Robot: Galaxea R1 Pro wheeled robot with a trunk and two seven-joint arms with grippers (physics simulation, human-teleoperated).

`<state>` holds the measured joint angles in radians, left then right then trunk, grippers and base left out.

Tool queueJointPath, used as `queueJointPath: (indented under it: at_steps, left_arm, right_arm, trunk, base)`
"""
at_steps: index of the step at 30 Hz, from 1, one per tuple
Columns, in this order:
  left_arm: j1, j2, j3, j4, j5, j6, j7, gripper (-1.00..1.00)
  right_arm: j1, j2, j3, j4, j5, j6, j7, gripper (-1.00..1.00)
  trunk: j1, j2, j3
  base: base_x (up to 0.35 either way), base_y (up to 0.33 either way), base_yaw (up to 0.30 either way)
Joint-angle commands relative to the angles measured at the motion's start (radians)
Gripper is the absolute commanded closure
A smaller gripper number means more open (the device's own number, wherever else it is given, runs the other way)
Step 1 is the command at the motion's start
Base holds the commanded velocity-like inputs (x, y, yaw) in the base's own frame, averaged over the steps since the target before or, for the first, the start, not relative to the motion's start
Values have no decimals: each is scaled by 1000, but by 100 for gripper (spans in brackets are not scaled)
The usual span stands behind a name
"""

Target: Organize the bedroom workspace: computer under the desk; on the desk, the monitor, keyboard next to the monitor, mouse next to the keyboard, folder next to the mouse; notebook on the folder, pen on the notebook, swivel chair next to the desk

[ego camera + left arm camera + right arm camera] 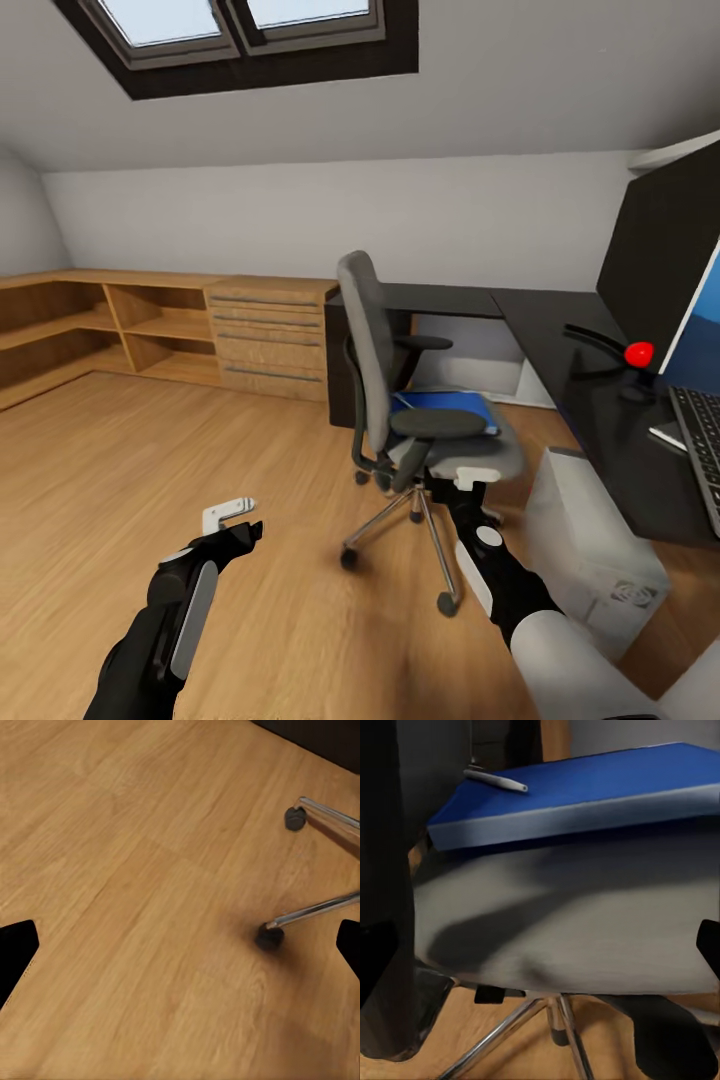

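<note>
The swivel chair (372, 340) stands on the wood floor in front of the desk (560, 335). On its grey seat (570, 922) lies the blue folder (447, 408) (585, 791), with the pen (495, 780) on top. My right gripper (462, 484) (540, 952) is open, level with the seat's front edge and just short of it. Lower to the left, my open left gripper (245, 520) (180, 952) hangs over bare floor. The monitor (660, 250) and keyboard (700, 430) are on the desk at the right edge. The computer (590, 550) stands on the floor at the desk's edge. The mouse and notebook are out of view.
The chair's chrome legs and castors (268, 936) spread over the floor between my arms. A light-wood drawer chest (268, 335) and open shelves (100, 330) line the back wall. Skylights (240, 25) sit in the sloped ceiling. Open floor lies to the left.
</note>
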<state>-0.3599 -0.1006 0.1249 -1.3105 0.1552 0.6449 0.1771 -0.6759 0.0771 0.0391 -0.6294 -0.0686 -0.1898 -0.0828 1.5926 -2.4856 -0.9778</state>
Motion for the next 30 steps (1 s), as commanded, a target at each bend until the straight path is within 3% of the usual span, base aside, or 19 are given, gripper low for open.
queueJointPath:
  at_steps: [1,14,30]
  left_arm:
    - [-1,-1,1,-1,10,4,7,-100]
    - [-1,-1,1,-1,10,4,7,-100]
    - [-1,-1,1,2,10,4,7,-100]
  right_arm:
    - [-1,0,4,0,-7,-3,-5,-100]
    - [-1,1,4,-1,-11,-3,-1,-100]
    - [-1,3,5,-1,-11,-3,-3,-100]
  trunk:
    - [0,0,-1]
    - [0,0,-1]
    - [0,0,-1]
  base:
    - [0,0,261]
    - [0,0,58]
    - [0,0,258]
